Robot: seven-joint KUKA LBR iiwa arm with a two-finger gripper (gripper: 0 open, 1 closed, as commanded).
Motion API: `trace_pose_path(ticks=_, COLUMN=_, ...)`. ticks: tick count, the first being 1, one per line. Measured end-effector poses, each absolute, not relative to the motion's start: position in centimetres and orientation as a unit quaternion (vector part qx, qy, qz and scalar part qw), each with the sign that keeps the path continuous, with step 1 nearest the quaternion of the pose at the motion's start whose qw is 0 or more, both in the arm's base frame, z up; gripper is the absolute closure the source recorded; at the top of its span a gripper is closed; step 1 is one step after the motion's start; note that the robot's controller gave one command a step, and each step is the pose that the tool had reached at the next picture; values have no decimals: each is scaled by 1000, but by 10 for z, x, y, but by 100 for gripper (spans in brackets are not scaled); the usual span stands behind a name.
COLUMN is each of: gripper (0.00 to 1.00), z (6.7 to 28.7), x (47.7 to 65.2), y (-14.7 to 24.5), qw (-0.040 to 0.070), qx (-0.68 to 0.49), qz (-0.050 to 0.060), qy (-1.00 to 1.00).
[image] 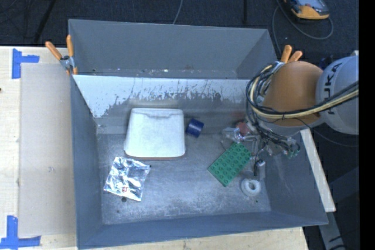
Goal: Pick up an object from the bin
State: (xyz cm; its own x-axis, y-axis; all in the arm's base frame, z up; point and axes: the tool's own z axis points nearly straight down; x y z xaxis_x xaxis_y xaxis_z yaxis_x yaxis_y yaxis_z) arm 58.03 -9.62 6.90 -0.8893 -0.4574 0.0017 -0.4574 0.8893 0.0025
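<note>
Green studded plate [229, 164] lies near the right wall of the bin [176, 213], the pincer [258, 156] just beside it; we cannot tell its opening or hold. We judge it may slip off so flat a plate and knock the white ring [251, 186].

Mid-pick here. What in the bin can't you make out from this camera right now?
- Camera view: small reddish thing near the bin's right wall, half hidden by the gripper; its kind is unclear.
- Camera view: the right corner of the green studded plate, covered by the gripper.
- Camera view: the red mark on the silver foil packet, too small to read.
- Camera view: the bin floor beneath the arm's orange cover, hidden.
</note>
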Motion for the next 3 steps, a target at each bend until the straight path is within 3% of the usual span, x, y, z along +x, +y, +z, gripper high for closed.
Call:
trace_pose_path(ticks=1, gripper=0, z=101, x=591, y=-90, qw=-2, qx=309, qz=0, qy=-951)
trace_pose_path(ticks=2, gripper=0, z=118, x=604, y=-89, qw=-1, qx=388, qz=0, qy=-922)
trace_pose_path(ticks=3, gripper=0, z=68, x=604, y=-95, qw=2, qx=476, qz=-2, qy=-880)
